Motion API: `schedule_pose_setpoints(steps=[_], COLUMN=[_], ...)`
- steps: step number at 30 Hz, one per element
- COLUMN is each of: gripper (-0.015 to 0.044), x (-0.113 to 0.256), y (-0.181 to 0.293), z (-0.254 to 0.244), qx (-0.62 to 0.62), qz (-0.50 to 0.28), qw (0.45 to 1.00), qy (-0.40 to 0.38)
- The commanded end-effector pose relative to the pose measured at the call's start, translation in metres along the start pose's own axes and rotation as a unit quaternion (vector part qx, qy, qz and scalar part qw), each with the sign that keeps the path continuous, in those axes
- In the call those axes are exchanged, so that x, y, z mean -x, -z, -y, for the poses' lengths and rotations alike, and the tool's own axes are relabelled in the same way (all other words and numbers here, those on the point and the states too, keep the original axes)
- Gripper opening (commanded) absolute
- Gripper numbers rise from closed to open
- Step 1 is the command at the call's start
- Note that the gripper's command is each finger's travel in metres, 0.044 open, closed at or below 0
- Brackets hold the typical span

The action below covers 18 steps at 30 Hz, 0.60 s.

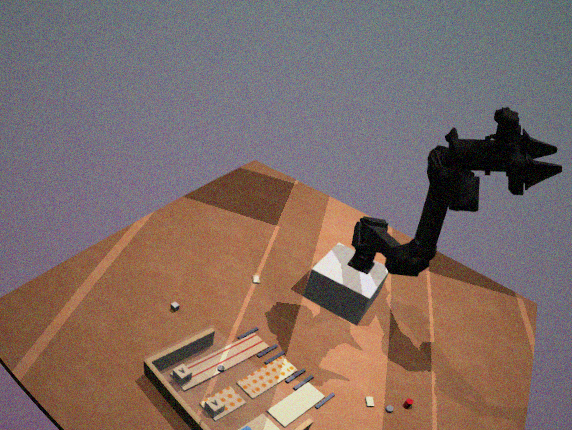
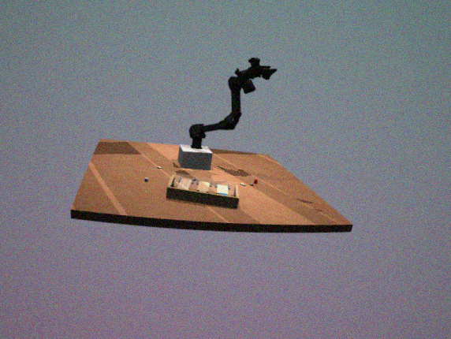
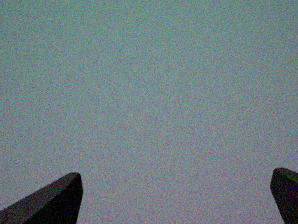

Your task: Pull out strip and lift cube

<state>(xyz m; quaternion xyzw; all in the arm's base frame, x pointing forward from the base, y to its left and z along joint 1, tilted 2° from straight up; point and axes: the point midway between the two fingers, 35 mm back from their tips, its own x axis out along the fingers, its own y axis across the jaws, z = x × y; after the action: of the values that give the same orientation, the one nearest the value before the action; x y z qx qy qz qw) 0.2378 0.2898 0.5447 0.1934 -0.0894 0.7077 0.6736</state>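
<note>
My gripper (image 1: 559, 159) (image 2: 273, 72) (image 3: 179, 182) is open and empty, high above the table to the right of the base. A pale strip with red lines (image 1: 240, 356) (image 2: 184, 184) looks unbroken; a small cube with a dark mark (image 1: 182, 373) stands on its inner end. An orange-dotted strip (image 1: 267, 376) (image 2: 203, 186) is in two pieces with a gap; another marked cube (image 1: 214, 407) stands on its inner piece. A plain cream strip (image 1: 296, 404) (image 2: 222, 189) has a gap before a piece with blue, cut off by the lower frame edge in the top view.
A low-walled tray (image 1: 170, 395) (image 2: 203, 198) surrounds the strips, with short dark bars (image 1: 267, 351) beside their outer ends. The base block (image 1: 337, 295) (image 2: 195, 159) stands behind. Small loose pieces include a white cube (image 1: 174, 306) (image 2: 146, 180) and a red piece (image 1: 409, 403) (image 2: 255, 181).
</note>
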Motion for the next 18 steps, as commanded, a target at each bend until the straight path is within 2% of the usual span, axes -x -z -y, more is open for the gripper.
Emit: schedule_pose_setpoints(steps=[1, 9, 14, 18], gripper=[0.04, 0.04, 0.04, 0.04], x=[-0.001, -0.008, 0.006, 0.032], y=[-0.001, -0.033, -0.056, -0.075], z=[-0.003, -0.118, -0.181, -0.235], qx=[0.002, -0.017, -0.064, -0.108], qz=[0.002, 0.083, 0.124, 0.157], qw=[1.0, 0.989, 0.97, 0.943], qy=[-0.003, -0.124, -0.198, -0.274])
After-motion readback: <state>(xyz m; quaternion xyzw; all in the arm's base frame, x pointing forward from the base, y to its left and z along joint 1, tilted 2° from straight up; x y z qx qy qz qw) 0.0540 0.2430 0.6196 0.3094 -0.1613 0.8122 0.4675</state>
